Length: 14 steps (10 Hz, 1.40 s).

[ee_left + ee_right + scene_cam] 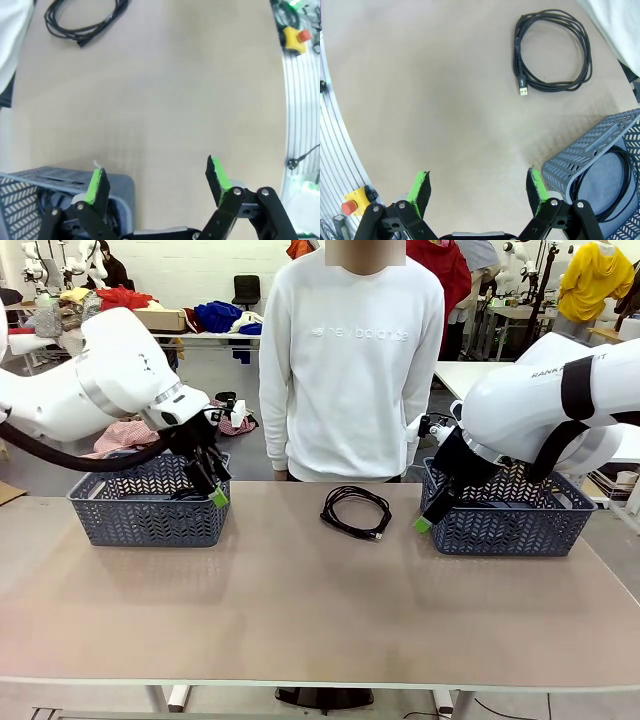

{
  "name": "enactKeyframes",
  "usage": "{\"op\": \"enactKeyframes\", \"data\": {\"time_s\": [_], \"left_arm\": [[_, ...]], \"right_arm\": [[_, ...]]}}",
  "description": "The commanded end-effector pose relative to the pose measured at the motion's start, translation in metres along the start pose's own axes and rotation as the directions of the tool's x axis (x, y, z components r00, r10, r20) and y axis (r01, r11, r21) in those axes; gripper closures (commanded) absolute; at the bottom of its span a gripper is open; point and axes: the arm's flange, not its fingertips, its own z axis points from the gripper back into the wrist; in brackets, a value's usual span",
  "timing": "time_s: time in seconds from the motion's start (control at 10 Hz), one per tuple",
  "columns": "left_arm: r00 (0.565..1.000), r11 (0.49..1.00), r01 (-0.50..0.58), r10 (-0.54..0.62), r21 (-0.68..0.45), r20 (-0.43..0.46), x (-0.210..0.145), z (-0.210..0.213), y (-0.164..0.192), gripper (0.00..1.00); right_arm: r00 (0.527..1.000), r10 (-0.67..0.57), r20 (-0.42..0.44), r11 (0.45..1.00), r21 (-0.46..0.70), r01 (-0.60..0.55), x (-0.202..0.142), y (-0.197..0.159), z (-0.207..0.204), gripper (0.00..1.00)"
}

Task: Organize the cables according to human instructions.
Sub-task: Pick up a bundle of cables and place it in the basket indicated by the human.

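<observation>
One coiled cable (356,512) is left on the counter (300,610), another lies in the right basket (600,190), perhaps more in the left basket (150,505); the left gripper (215,485) and right gripper (432,512) gape empty.

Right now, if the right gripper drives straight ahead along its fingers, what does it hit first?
Probably bare table. The right gripper is open and empty, and nothing lies between its fingers and the tabletop. The coiled cable sits off to one side, the basket beside one finger; depth is hard to judge.

Bare tabletop (300,610) between baskets (150,505), one cable (356,511).
</observation>
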Motion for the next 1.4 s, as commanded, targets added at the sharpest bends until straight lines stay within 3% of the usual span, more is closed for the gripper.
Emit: {"op": "enactKeyframes", "data": {"time_s": [0.0, 0.3, 0.4, 1.3], "left_arm": [[1.000, 0.995, -0.028, 0.028, 0.093, 0.006, -0.003, -0.006, -0.028, 0.00], [0.997, 0.993, -0.071, 0.072, 0.095, -0.008, -0.003, -0.021, -0.034, 0.00], [1.000, 0.996, -0.018, 0.019, 0.086, -0.012, 0.000, -0.012, -0.029, 0.00], [1.000, 0.996, -0.018, 0.019, 0.086, -0.012, 0.000, -0.012, -0.029, 0.00]], "right_arm": [[1.000, 0.002, -0.001, 1.000, -0.001, -0.002, 0.003, 0.000, 0.002, 0.00], [1.000, 0.002, -0.001, 1.000, -0.001, -0.002, 0.003, 0.000, 0.002, 0.00], [1.000, 0.002, -0.001, 1.000, -0.001, -0.002, 0.003, 0.000, 0.002, 0.00], [1.000, 0.002, -0.001, 1.000, -0.001, -0.002, 0.003, 0.000, 0.002, 0.00]]}}
